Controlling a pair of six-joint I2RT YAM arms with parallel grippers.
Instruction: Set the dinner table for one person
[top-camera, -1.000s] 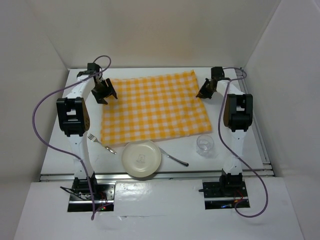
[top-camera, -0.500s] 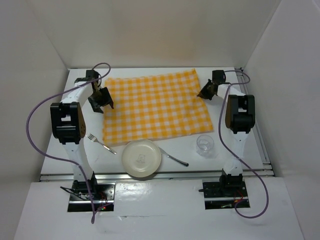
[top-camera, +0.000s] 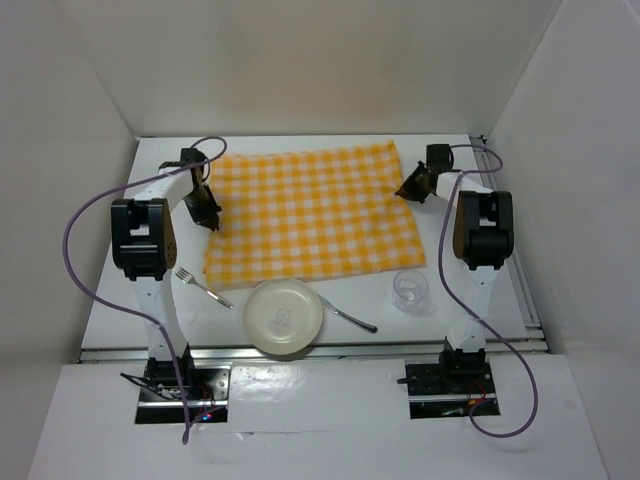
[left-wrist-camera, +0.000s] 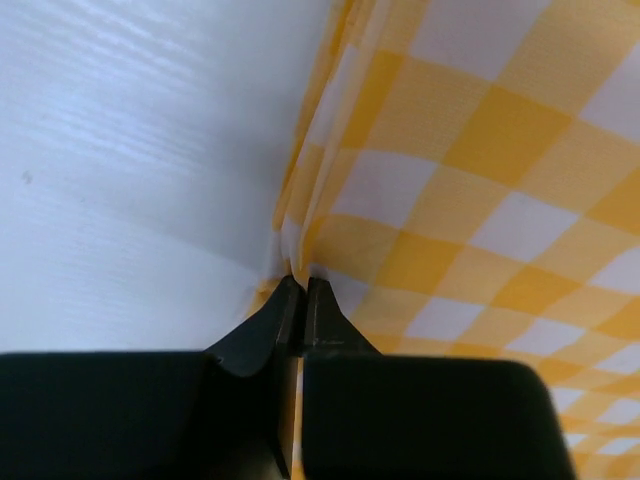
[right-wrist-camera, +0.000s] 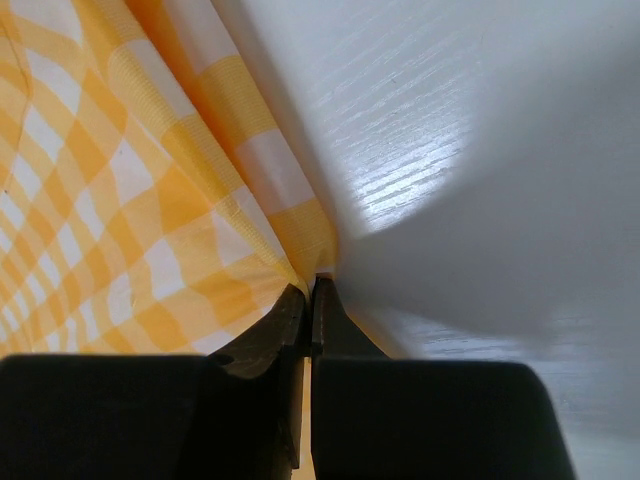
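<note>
White walls enclose the dinner table (top-camera: 110, 300), whose white top carries everything. Near its front edge sits a round cream plate (top-camera: 284, 317) with a small faint drawing on its middle. A fork (top-camera: 203, 287) lies just left of it and a metal utensil (top-camera: 348, 317) just right. A clear glass (top-camera: 410, 289) stands farther right; its contents cannot be told. Beyond these, a yellow-checked cloth (top-camera: 310, 215) lies spread mid-table. The left gripper (left-wrist-camera: 300, 290), jaws pressed together, pinches the cloth's left edge. The right gripper (right-wrist-camera: 308, 295), likewise closed, nips its right edge near the far corner.
</note>
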